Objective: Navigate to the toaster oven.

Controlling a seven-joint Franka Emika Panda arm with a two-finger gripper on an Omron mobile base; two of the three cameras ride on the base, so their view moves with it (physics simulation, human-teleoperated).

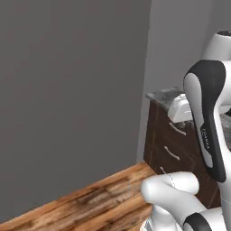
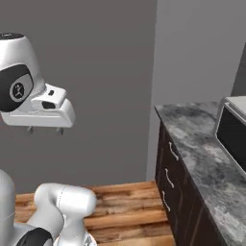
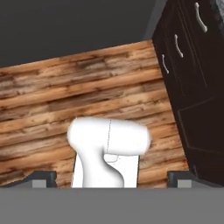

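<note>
Hand view: the gripper [image 3: 112, 178] is spread wide and empty, pointed down at the wooden floor [image 3: 52, 100]; the dark cabinet [image 2: 234, 132] is seen at 3 o'clock.

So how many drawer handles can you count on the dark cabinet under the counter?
3, stacked one above another on the dark cabinet front below the grey counter: top handle, middle handle, bottom handle. More may lie further right, out of frame.

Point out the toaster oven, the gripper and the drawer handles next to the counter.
toaster oven [image 2: 234, 137]: right base view, dark glass door.
gripper [image 2: 44, 129]: right base view, between its fingertips.
drawer handles [image 2: 173, 151]: right base view, top handle.
</note>
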